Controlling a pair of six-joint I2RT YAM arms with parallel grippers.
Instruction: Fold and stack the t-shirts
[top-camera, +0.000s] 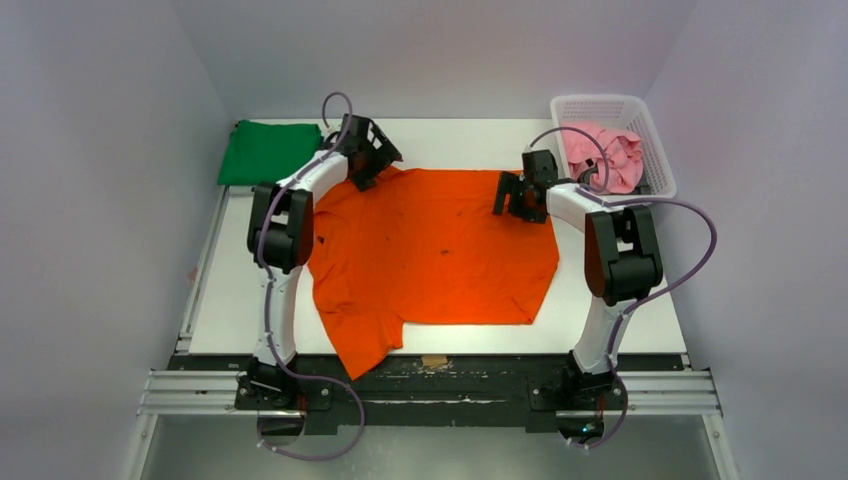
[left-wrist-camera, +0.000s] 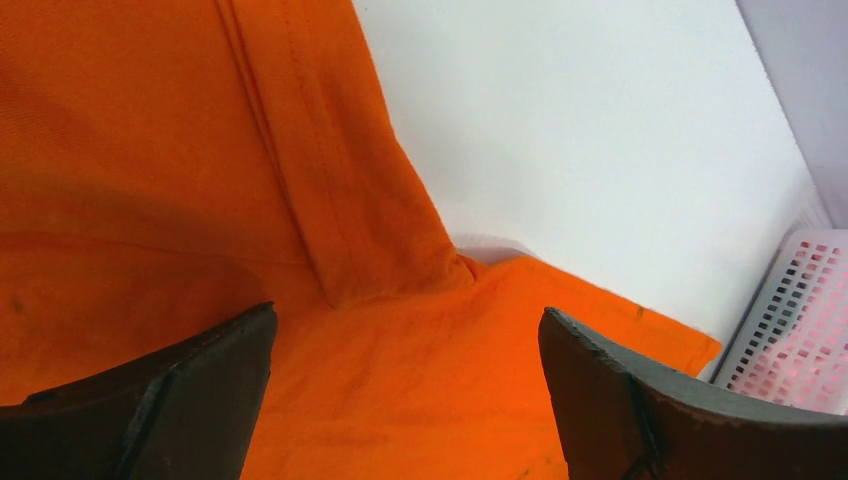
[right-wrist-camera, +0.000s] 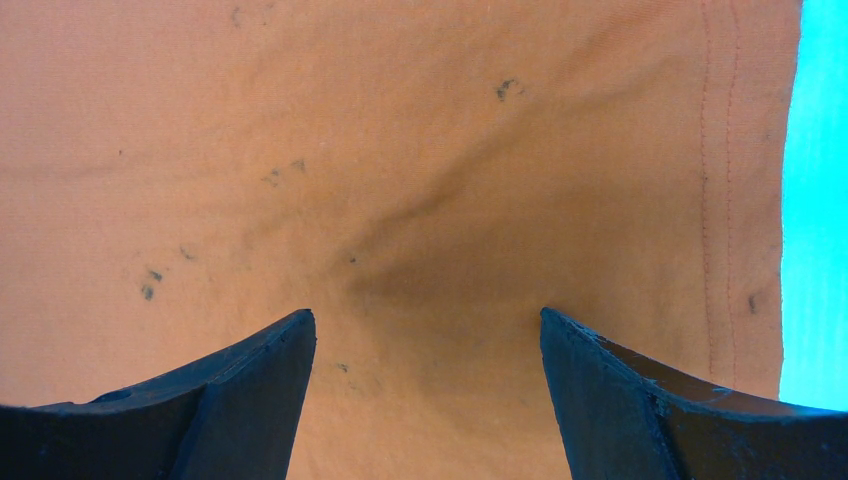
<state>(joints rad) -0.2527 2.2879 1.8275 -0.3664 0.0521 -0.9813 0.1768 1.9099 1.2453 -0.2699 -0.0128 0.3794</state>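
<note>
White tabletop (top-camera: 230, 300), and nearest me a corner of the orange t-shirt (top-camera: 440, 250) droops over the near edge onto the dark rail (top-camera: 470, 385). That's my worry: if I pull the far side, that overhang could drag or snag and skew the fold.

The rest lies spread mid-table. It's thin matte knit with a few dark specks, soft wrinkles and stitched hems. At its far edge both grippers sit low over the cloth, jaws spread, holding nothing. The left gripper (left-wrist-camera: 405, 320) is far left, where a hemmed flap lies doubled over. The right gripper (right-wrist-camera: 428, 320) is near the right-hand hem. A pinch there might catch two layers, or just bunch one.

Further back, the green t-shirt (top-camera: 268, 152) is folded flat far left. The pink t-shirt (top-camera: 605, 158) is crumpled in the white lattice basket (top-camera: 600, 105) far right.
</note>
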